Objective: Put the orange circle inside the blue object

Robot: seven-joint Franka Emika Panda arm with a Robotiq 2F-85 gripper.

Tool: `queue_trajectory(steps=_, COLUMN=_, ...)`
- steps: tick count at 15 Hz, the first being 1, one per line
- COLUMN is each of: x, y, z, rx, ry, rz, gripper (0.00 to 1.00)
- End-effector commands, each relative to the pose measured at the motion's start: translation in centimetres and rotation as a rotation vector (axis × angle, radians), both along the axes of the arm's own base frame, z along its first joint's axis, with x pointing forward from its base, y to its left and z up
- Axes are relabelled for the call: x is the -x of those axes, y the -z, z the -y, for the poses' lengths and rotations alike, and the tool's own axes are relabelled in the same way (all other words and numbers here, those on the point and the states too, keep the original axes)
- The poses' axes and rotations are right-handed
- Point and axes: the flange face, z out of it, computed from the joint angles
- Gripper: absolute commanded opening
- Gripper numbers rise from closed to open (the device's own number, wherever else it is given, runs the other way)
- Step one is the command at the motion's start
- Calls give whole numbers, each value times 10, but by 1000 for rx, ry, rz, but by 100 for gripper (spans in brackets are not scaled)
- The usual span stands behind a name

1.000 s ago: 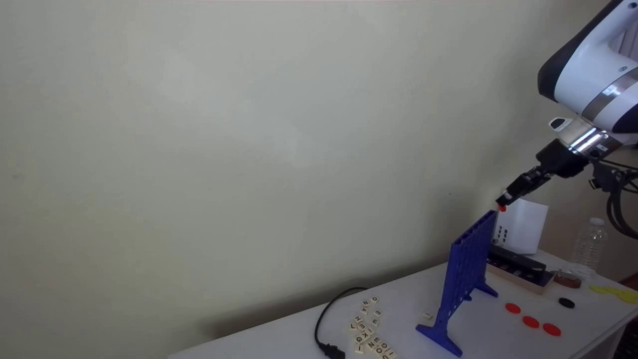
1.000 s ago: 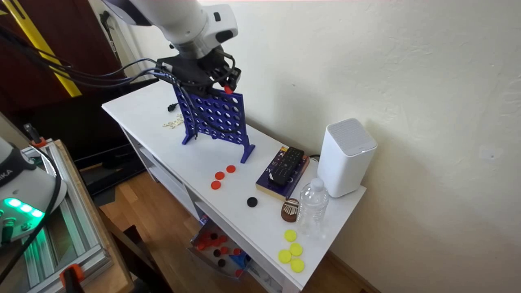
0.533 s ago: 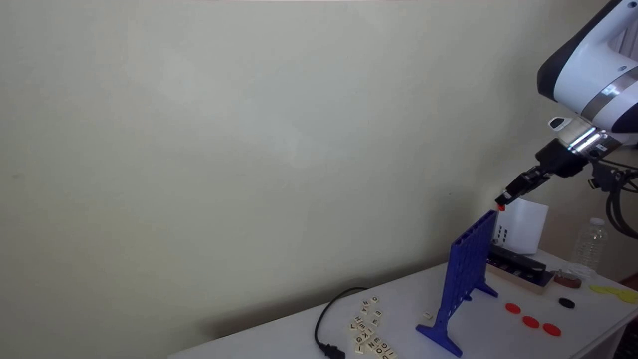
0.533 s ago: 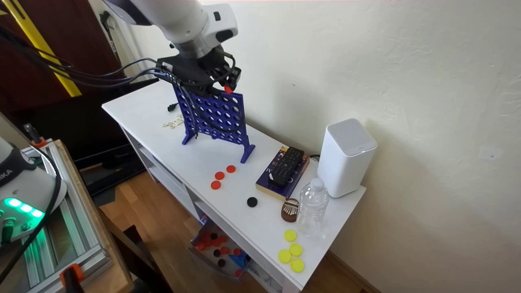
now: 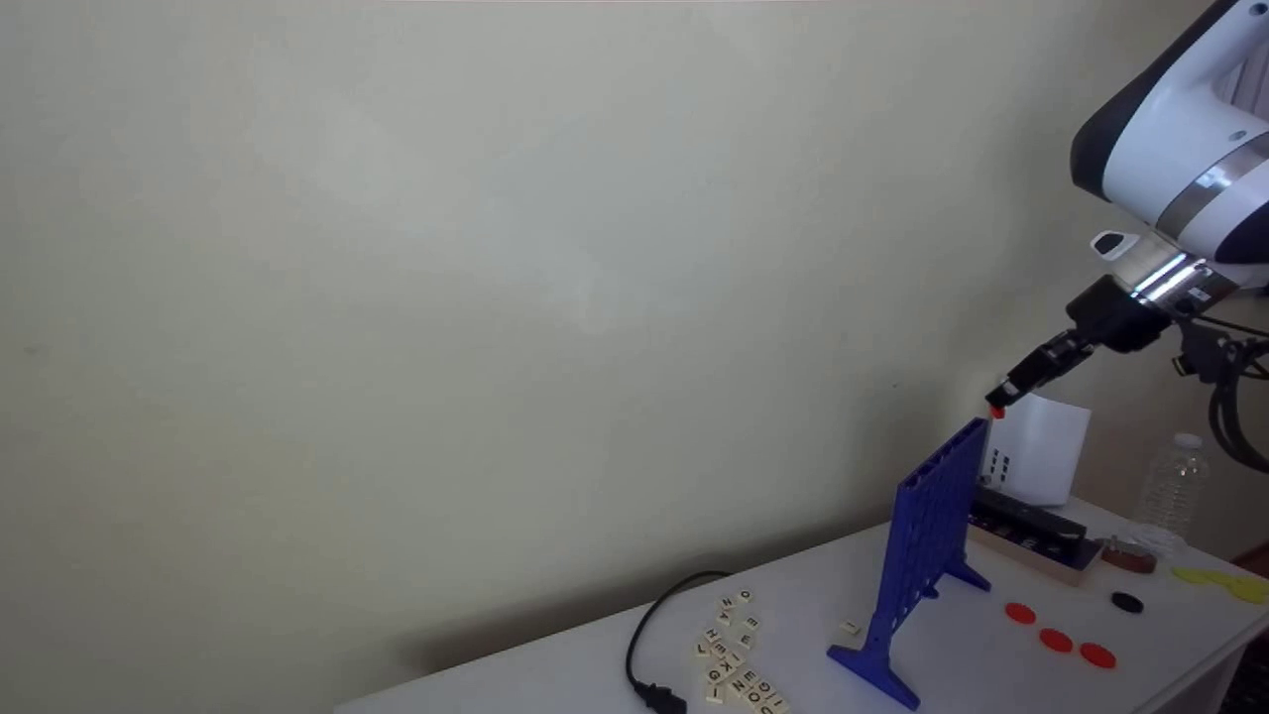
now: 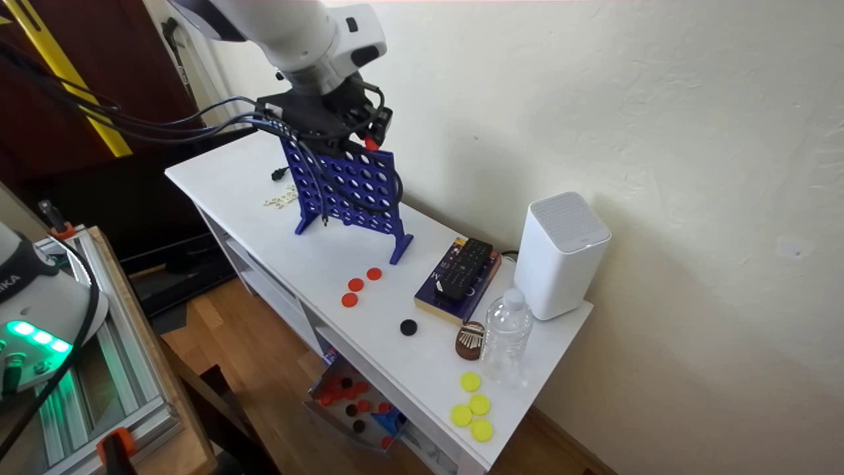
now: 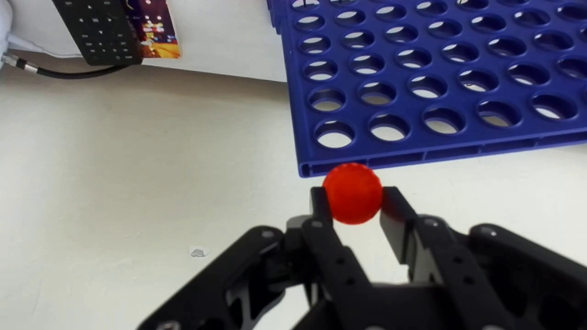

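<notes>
The orange circle is a red-orange disc [image 7: 352,193]. It also shows small at the fingertips in both exterior views [image 5: 997,413] [image 6: 371,143]. My gripper [image 7: 355,201] is shut on the disc, one finger at each side. The blue object [image 7: 415,141] is an upright panel with rows of round holes and narrow slots along its top edge. It stands on splayed feet in both exterior views [image 5: 927,540] [image 6: 397,227]. The disc is at the panel's end slot in the wrist view and appears slightly above the top edge. Whether it touches the panel cannot be told.
Three loose red-orange discs [image 6: 356,284] and a black disc [image 6: 409,327] lie on the white table [image 6: 316,264]. A book with a remote [image 6: 465,267], a white box [image 6: 560,257], a bottle [image 6: 508,333] and yellow discs [image 6: 480,404] stand or lie beyond. Arm cables hang before the panel.
My gripper, still holding the disc, has shifted very slightly, a little up and right in an exterior view. The hanging cables have swung slightly. The panel has not moved.
</notes>
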Motion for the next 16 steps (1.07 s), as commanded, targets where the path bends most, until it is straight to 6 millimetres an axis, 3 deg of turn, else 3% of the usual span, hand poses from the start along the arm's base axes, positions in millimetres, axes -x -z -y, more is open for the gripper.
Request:
queue_trajectory(steps=1, x=-2, y=-1, z=6, rx=-9, ry=-32, rz=62, gripper=8)
queue_trajectory(steps=16, x=-15, y=20, z=4, rx=-51, ry=-94, rz=110, gripper=8)
